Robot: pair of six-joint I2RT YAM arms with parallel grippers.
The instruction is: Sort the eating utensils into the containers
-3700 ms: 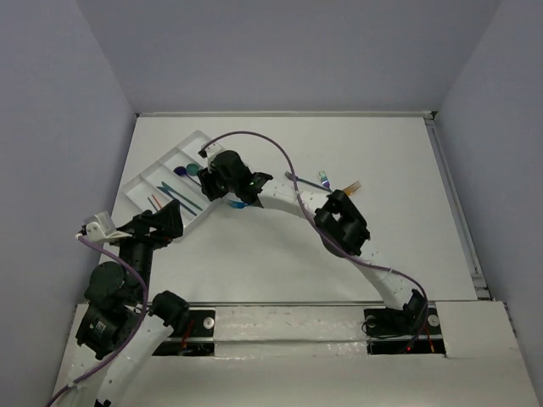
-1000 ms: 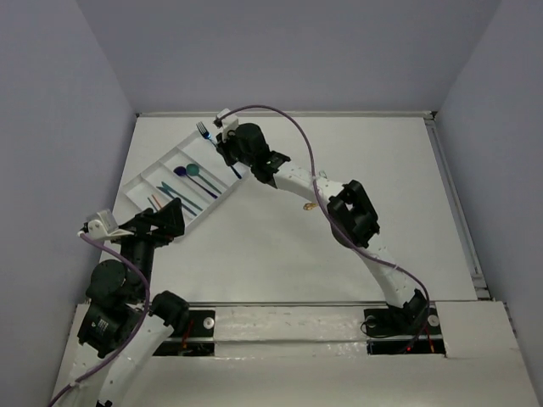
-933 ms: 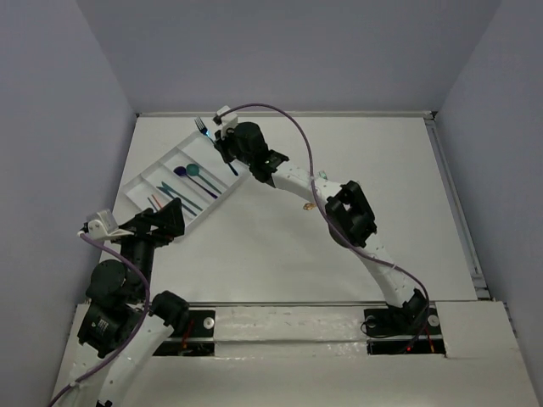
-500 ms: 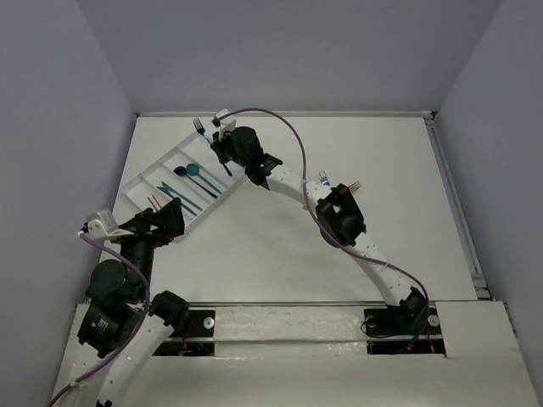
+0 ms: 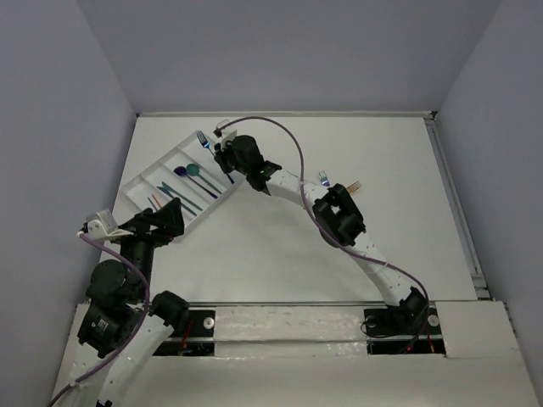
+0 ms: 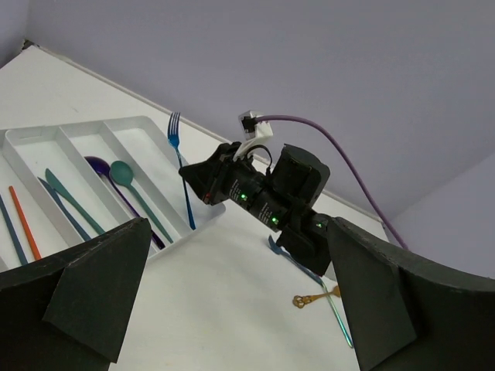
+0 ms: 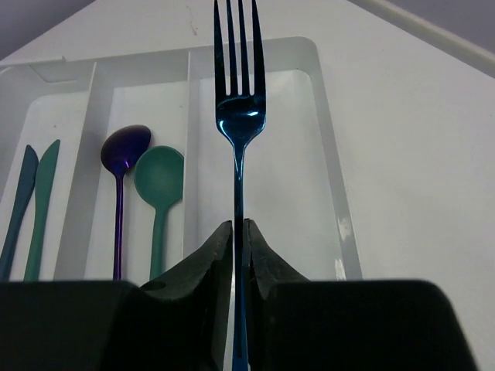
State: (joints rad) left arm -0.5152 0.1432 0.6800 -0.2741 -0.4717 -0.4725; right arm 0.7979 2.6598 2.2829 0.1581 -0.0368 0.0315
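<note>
My right gripper is shut on the handle of a blue fork. It holds the fork over the end compartment of the white cutlery tray, tines pointing along it. The jaws pinch the handle at the gripper. The neighbouring compartment holds a purple spoon and a teal spoon. Further left lie a navy and a teal knife. The top view shows the tray at the far left. My left gripper is open and empty near the tray's near corner.
A teal fork and an orange-brown fork lie crossed on the table right of the tray; the top view shows them too. A thin orange utensil lies in the tray's left compartment. Grey walls enclose the table.
My right gripper has carried the blue fork from the table to the tray. In the last half second the fork moved slightly nearer, over the end compartment. The left arm has not moved.
</note>
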